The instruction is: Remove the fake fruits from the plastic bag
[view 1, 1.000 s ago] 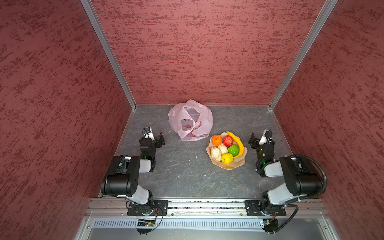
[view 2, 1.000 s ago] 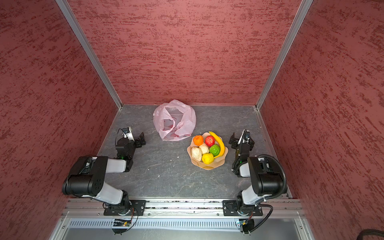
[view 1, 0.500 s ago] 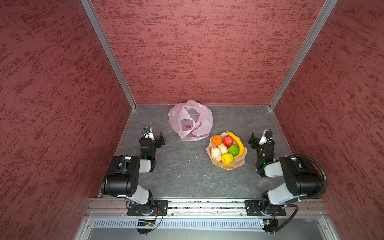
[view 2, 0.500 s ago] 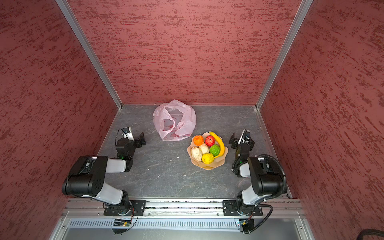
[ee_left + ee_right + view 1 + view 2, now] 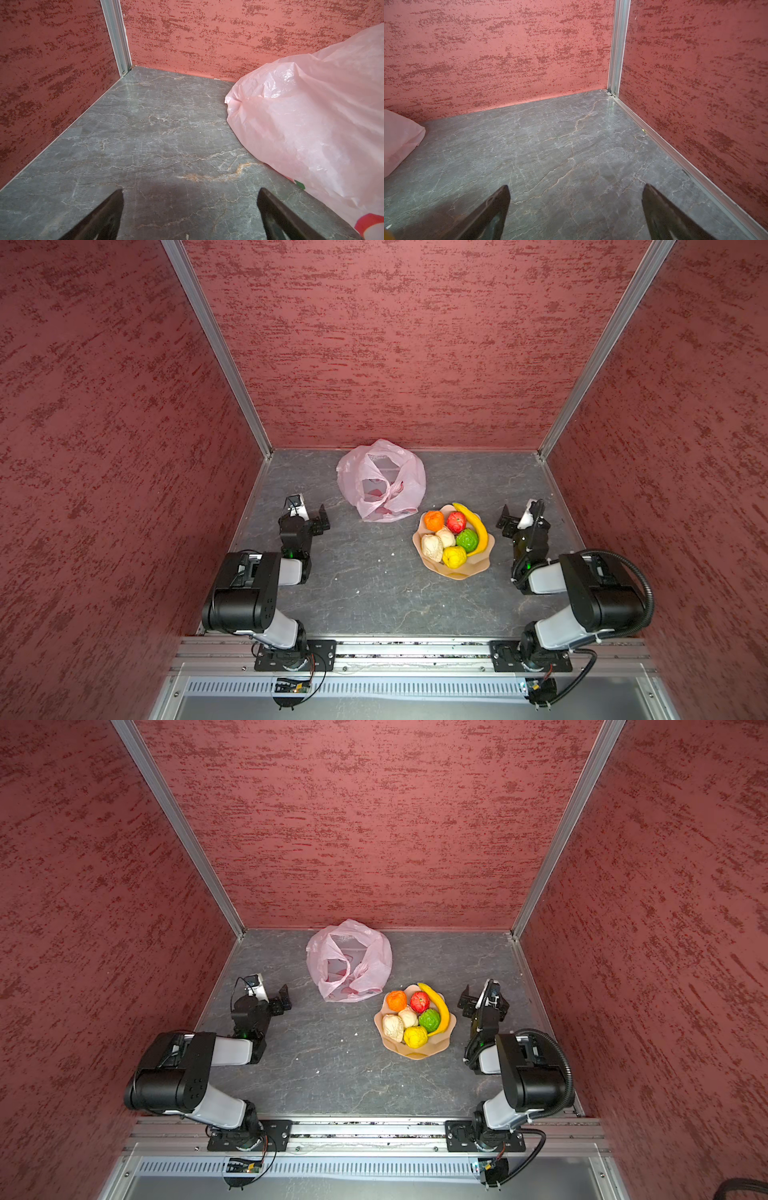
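The pale-pink plastic bag [image 5: 380, 481] [image 5: 349, 961] lies crumpled near the back wall, its mouth facing up. Only red and green printed marks show through it. Several fake fruits rest on a tan wavy-edged plate [image 5: 457, 574] [image 5: 415, 1054]: an orange [image 5: 434, 520], a red one [image 5: 456, 522], a banana [image 5: 476, 529], a green one [image 5: 467, 540], a yellow one [image 5: 454, 556] and two cream lumps [image 5: 432, 547]. My left gripper [image 5: 309, 510] [image 5: 190, 193] stands open just left of the bag [image 5: 301, 124], holding nothing. To the right of the plate, my right gripper [image 5: 517, 516] [image 5: 575, 191] is open over bare floor.
Red textured walls close in the grey marble-patterned floor [image 5: 374, 593] on three sides, with metal corner posts [image 5: 266, 452] at the back. In the right wrist view the bag's edge [image 5: 398, 141] shows beside the back wall. Both arms are folded low near the front rail [image 5: 415, 651].
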Controlling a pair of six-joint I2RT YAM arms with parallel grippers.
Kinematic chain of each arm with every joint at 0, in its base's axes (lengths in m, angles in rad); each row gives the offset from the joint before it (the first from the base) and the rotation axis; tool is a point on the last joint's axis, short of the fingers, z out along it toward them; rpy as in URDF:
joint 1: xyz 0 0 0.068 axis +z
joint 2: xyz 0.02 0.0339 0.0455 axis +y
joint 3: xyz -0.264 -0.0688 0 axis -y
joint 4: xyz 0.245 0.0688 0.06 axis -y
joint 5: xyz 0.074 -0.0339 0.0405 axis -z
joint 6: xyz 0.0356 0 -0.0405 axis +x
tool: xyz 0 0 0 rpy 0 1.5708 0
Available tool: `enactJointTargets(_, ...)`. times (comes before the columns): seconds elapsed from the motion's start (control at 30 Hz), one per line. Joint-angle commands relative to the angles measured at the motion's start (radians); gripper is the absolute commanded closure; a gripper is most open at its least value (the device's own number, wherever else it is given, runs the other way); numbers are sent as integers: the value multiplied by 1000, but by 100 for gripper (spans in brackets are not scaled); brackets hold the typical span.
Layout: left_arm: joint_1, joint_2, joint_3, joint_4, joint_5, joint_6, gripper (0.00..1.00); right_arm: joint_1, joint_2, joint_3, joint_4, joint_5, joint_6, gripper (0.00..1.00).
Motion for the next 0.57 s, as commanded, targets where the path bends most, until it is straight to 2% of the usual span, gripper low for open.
enactJointTargets(0.0, -6, 3, 16, 17, -7, 17, 0, -5, 2, 13, 17, -12, -19, 1)
enactJointTargets(0.53, -5, 4, 16, 17, -7, 18, 0, -7, 1, 17, 9, -19, -18, 1)
